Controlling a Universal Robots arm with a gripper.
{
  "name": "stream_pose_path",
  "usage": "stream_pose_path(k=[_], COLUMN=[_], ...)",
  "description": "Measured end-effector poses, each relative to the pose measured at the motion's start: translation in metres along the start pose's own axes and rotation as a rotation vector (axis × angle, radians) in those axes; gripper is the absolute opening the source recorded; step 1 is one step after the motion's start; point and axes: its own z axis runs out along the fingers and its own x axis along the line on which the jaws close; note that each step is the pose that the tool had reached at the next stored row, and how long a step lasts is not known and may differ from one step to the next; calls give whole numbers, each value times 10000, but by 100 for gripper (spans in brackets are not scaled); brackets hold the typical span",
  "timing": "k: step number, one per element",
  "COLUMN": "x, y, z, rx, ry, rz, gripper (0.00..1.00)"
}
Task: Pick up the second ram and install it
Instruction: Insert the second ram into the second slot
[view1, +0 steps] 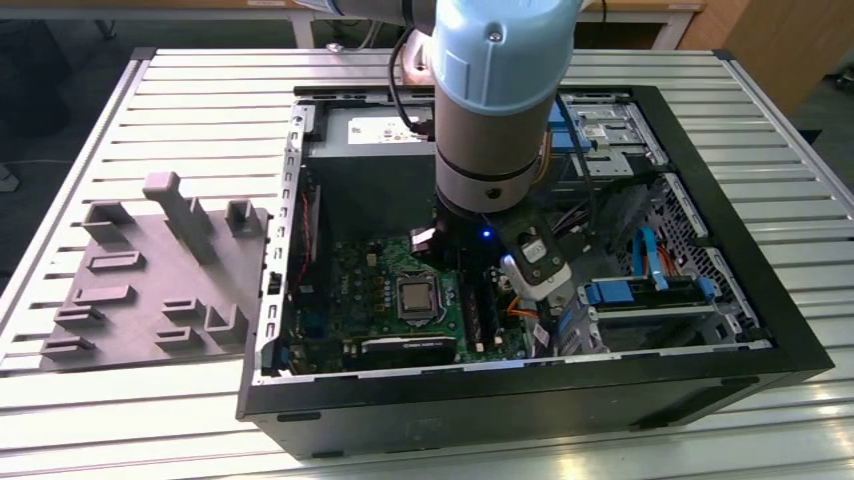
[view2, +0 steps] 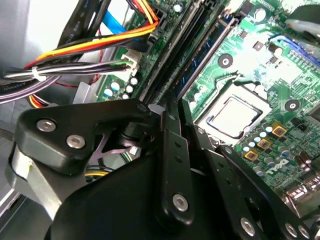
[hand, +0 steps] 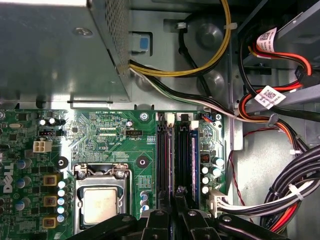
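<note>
My gripper (hand: 176, 192) is down inside the open computer case (view1: 747, 340), over the memory slots (hand: 167, 150) beside the silver processor (hand: 100, 205). In both wrist views its black fingers (view2: 170, 125) stand close together. A thin dark stick, the second ram (hand: 175, 160), shows edge-on below them and runs along the slots (view2: 175, 55). It appears to sit in or right at a slot; how deep it sits is hidden. In the exterior view the arm's wrist (view1: 494, 150) covers the fingertips above the green motherboard (view1: 380, 300).
Bundled black, red and yellow cables (hand: 290, 200) lie close beside the slots, toward the drive bays (view1: 641, 295). The power supply box (hand: 55, 55) sits beyond the board. A grey tray with upright posts (view1: 134, 290) rests on the slatted table at the exterior view's left.
</note>
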Motion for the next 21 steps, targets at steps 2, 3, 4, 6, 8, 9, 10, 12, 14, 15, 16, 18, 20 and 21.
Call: stream_pose_path(k=[2,3,4,6,8,9,10,12,14,15,16,18,20,21], x=[0,0,0,0,-2,-4,-6,-9,-12,-14,-16,-18,-21,-22], y=[0,0,0,0,3,5,7,10,14,16,17,21,24,25], z=[0,1,1,-4,-33,-55,-80,-123,-162,-184,-206,-248,-288,-299], rx=[2,3,2,2,1,1,1,1,0,1,1,1,2,1], ry=[1,1,1,1,1,0,0,-2,-5,-6,-8,-11,-15,-16], rz=[0,-1,0,0,0,0,0,-1,-1,-1,-2,-1,-2,-2], gripper=[18,18,18,18,18,18,18,18,18,18,18,18,18,18])
